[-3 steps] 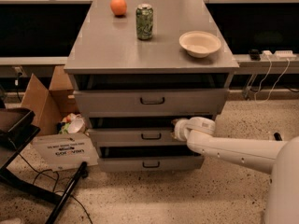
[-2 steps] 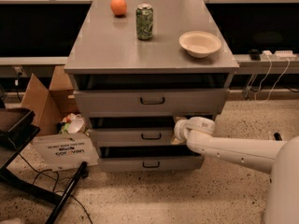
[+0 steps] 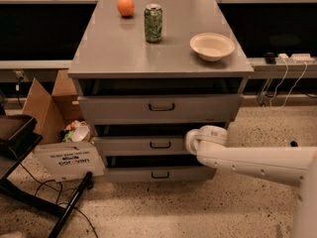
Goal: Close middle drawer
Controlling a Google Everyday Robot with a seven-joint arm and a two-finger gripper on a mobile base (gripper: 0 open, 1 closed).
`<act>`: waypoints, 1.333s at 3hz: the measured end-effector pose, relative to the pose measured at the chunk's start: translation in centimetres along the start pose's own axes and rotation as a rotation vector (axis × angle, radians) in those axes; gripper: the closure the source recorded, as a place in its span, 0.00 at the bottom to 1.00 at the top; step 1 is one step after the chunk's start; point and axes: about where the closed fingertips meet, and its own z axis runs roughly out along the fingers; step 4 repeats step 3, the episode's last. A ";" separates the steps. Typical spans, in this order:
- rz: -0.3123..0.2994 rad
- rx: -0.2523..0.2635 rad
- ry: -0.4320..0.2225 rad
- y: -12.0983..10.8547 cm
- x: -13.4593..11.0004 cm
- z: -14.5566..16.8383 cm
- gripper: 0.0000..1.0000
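Although the gripper [image 3: 192, 141] is at the right end of the middle drawer [image 3: 143, 146], against its front or very close to it, I cannot tell whether it is released or clenched; only its rounded white end shows. It does not sit on the small dark handle [image 3: 160, 144], which is free at the centre of the front, so this reads as a push with the end of the arm [image 3: 252, 162] and not a pull.

The middle drawer lies between the taller top drawer [image 3: 158, 108] and the bottom drawer [image 3: 159, 174], and its front looks almost in line with theirs. A dark strip shows above it, as it does above the other two, and it still stands open. My judgement is that the drawer has not moved yet, and what is left is the whole push to close it and then drawing the arm away.

On the cabinet's surface [image 3: 109, 53] stand an orange [image 3: 126, 6], a green can [image 3: 153, 23] and a pale bowl [image 3: 212, 45], well apart from one another.
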 end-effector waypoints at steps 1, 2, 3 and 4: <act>-0.006 -0.010 0.135 2.1 1.2 -6.5 1.00; 0.007 0.012 0.299 3.9 -0.3 -16.3 1.00; -0.001 0.003 0.424 3.2 0.1 -23.0 1.00; -0.001 0.003 0.424 3.2 0.1 -23.0 1.00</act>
